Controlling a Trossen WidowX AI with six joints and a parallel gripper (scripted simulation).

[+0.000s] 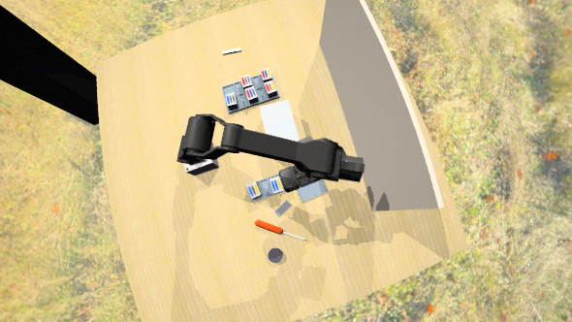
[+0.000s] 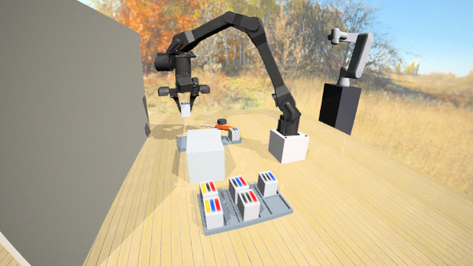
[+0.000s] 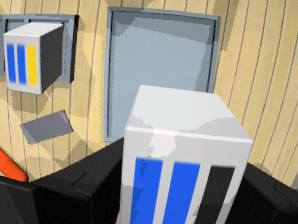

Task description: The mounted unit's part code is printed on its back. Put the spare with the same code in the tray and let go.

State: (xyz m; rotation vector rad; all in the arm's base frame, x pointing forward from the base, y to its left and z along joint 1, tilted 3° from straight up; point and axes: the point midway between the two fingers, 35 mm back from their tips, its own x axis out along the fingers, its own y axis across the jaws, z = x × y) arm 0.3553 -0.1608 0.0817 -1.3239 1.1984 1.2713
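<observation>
End effector, top view: the end effector (image 1: 292, 178) (image 2: 185, 107) (image 3: 172, 152) is hanging over the tray (image 1: 312, 191) (image 2: 182, 145) (image 3: 155, 62); the fingertips are hiding under the arm (image 1: 267, 145) (image 2: 269, 60).
Two-unit holder, top view: the holder (image 1: 264, 195) (image 2: 240, 141) (image 3: 73, 52) is lying just beside the tray and carrying two striped units.
Screwdriver, top view: the orange-handled screwdriver (image 1: 269, 226) (image 2: 224, 127) (image 3: 12, 167) is lying on the desk (image 1: 155, 121) (image 2: 321, 208) (image 3: 255, 75), near the tray, with a dark puck (image 1: 275, 255) (image 2: 221, 121) farther from it.
Spare, exterior view: the spare (image 2: 185, 110) (image 3: 185, 117) is hanging above desk level, tray side, pinched between the fingers.
White block, exterior view: the block (image 2: 205, 160) (image 1: 278, 121) is standing in front of the tray, partly covering it.
Spare rack, exterior view: the rack (image 2: 248, 224) (image 1: 237, 110) is sitting well apart from the tray, holding five striped units.
Grip, wrist view: the fingers are closing on the spare, which is showing blue, blue and black stripes.
Tray, wrist view: its visible floor is holding nothing; the spare is overlapping its lower part in view.
</observation>
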